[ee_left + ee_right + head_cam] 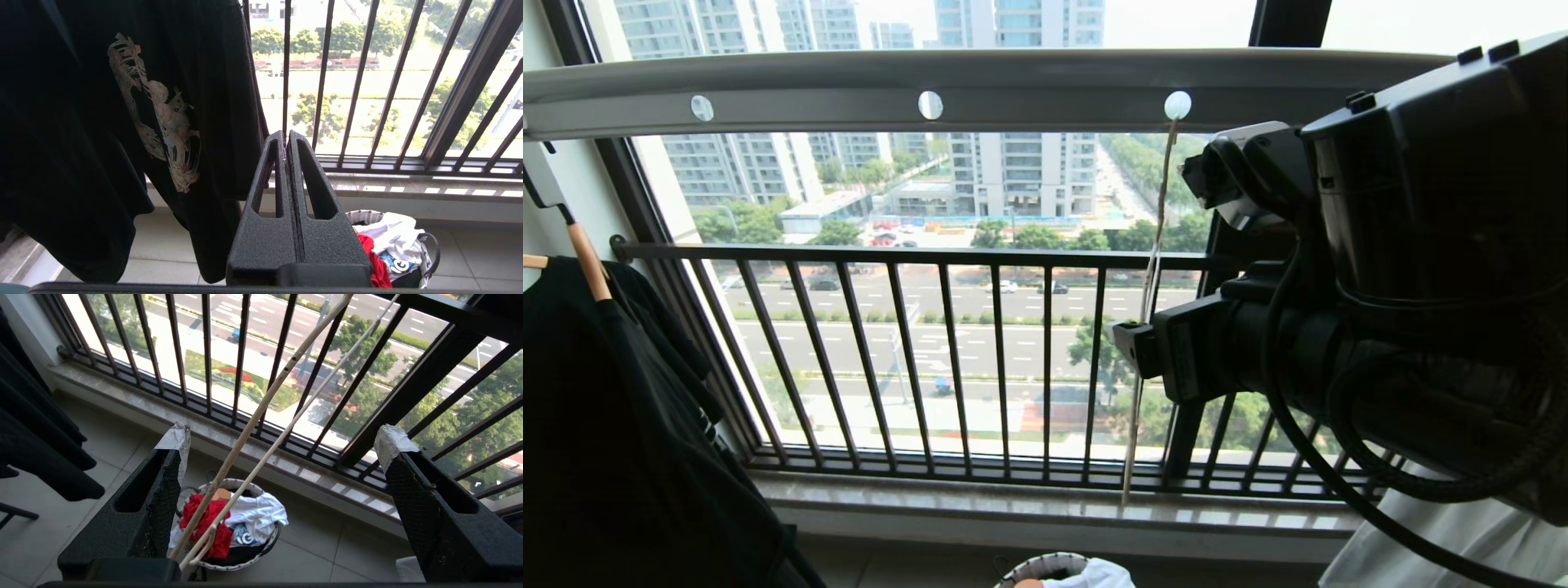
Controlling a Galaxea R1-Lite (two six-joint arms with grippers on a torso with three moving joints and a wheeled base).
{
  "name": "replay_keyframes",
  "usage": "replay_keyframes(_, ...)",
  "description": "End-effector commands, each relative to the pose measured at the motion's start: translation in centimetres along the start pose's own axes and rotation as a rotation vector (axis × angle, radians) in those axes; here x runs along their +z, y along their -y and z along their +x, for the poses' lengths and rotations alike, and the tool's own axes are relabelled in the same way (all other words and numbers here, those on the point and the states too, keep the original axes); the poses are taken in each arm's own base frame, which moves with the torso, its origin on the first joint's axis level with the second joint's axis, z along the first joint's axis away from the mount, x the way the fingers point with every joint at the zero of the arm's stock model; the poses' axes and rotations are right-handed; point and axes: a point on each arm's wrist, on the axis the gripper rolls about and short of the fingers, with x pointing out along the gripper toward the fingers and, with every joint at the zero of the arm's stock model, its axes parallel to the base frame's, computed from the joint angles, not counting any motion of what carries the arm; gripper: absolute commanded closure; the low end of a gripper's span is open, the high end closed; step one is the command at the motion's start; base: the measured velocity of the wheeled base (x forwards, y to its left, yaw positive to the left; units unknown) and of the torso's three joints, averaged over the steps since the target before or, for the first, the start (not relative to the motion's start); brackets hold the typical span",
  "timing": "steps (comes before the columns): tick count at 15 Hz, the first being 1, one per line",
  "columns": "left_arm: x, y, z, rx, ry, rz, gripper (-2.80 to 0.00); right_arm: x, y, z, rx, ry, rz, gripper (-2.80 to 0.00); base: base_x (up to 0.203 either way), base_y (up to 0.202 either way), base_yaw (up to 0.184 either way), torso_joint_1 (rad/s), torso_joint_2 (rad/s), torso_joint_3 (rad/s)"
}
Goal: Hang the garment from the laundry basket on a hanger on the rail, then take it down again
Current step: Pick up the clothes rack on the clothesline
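right gripper (282, 445) fills the near view, jaws spread wide, gripping nothing. between its fingers runs the hanger (261, 416), 2 thin cream wires slanting past; hook sits in a hole of the rail (1029, 86) above the gripper, hanger dangling edge-on and bare. far below the gripper, on the floor by the window sill, sits the basket (265, 549) w/ the red garment (206, 526) crumpled inside next to white clothes. left gripper (286, 141) is parked low, fingers pressed shut on nothing, black shirt (122, 122) just beside it.

risks, as i judge them: hanger hangs loose, so a bump from a finger as the arm pulls away could swing it or lift the hook out of its hole. reaching down to the basket, the jaws could catch white cloth along w/ the red, since they lie tangled.

count: 1 cream hanger, 1 basket, 1 red garment, 1 rail w/ 3 holes in view, 2 grippers, 1 black shirt.
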Motion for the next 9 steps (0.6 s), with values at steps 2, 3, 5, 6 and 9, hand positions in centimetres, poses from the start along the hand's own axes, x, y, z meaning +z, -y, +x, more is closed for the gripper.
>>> replay_keyframes(2,0.0,0.0,0.0,0.0,-0.001,0.0,0.0,-0.3,0.2,-0.1,-0.013,-0.004,-0.004,-2.8,0.0,0.0,0.0,0.0,0.0,0.0)
replay_keyframes(3,0.0,0.0,0.0,0.0,-0.001,0.0,0.0,-0.5,0.1,0.1,-0.018,-0.014,-0.012,-2.8,0.0,0.0,0.0,0.0,0.0,0.0)
replay_keyframes(5,0.0,0.0,0.0,0.0,-0.001,0.0,0.0,-0.9,0.1,0.3,-0.022,-0.026,-0.022,-2.8,0.0,0.0,0.0,0.0,0.0,0.0)
replay_keyframes(6,0.0,0.0,0.0,0.0,-0.001,0.0,0.0,-1.0,0.0,0.4,-0.023,-0.029,-0.025,-2.8,0.0,0.0,0.0,0.0,0.0,0.0)
replay_keyframes(9,0.0,0.0,0.0,0.0,-0.001,0.0,0.0,-1.2,0.0,0.7,-0.031,-0.036,-0.03,-2.8,0.0,0.0,0.0,0.0,0.0,0.0)
